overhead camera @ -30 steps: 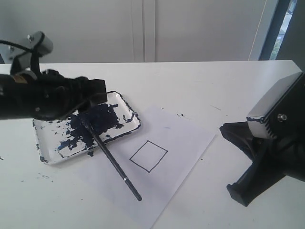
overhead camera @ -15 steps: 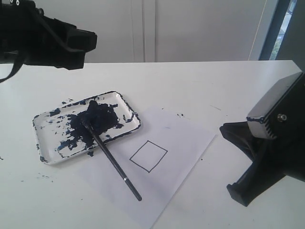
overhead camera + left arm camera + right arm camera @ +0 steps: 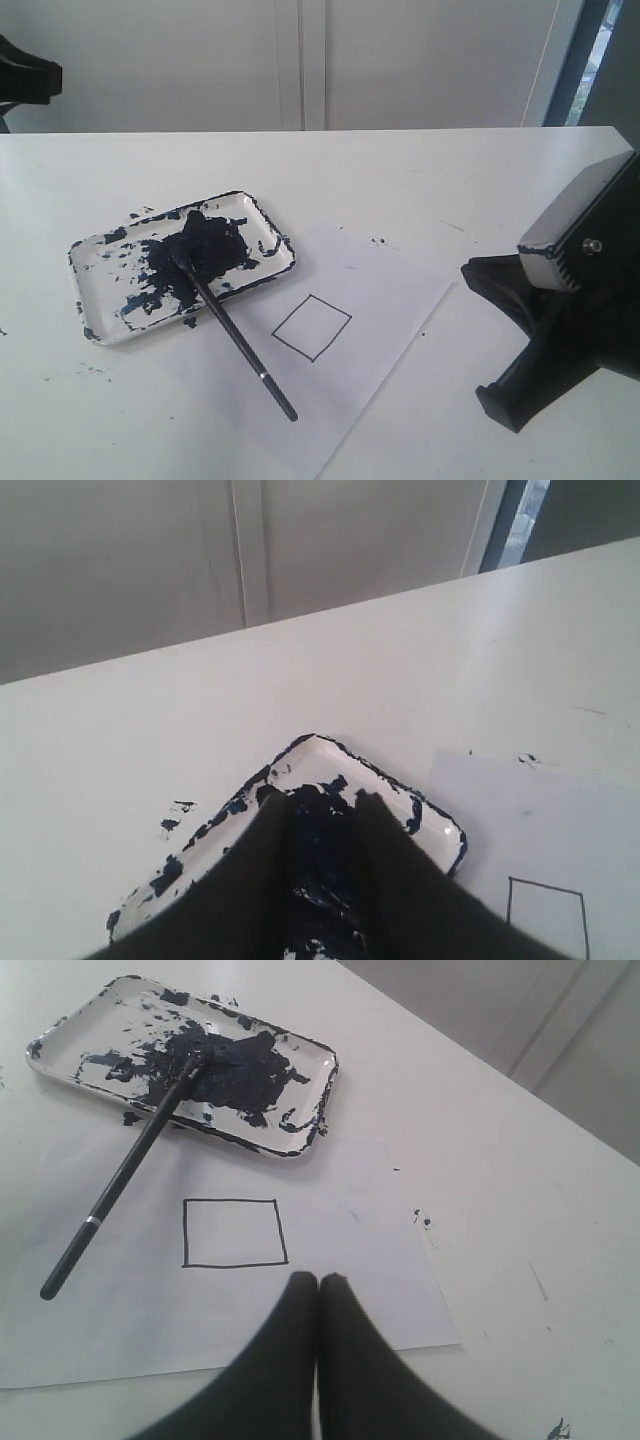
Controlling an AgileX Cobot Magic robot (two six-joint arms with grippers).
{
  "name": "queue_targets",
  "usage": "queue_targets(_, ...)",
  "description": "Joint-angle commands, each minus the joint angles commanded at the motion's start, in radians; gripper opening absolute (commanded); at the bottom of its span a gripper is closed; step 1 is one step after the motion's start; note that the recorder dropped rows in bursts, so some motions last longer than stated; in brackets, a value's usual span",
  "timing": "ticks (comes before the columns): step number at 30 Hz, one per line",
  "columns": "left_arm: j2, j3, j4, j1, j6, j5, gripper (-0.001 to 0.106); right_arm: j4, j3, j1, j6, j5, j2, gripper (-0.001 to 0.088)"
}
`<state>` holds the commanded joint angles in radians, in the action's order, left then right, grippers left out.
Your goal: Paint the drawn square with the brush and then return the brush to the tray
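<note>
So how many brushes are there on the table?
1. The brush lies with its tip in the tray and its handle over the paper, beside the square. No other shows.

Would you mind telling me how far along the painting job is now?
Nothing looks done: the drawn square is an empty outline. Nothing is in hand: the brush lies tip in the tray, held by neither the left gripper nor the right gripper. Grasping, painting and returning remain.
</note>
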<state>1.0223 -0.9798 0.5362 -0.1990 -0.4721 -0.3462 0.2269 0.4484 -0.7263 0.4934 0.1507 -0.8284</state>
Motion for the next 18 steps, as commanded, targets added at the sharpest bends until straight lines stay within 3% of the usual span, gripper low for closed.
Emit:
queue_targets(8, -0.103, 0.002, 0.000, 0.000, -0.010, -0.137, 0.001, 0.000, 0.000, 0.000, 0.000, 0.002, 0.000, 0.0000)
queue_targets(18, -0.222, 0.055, 0.000, 0.000, 0.057, -0.245, 0.000, 0.000, 0.000, 0.000, 0.000, 0.005, 0.000, 0.0000)
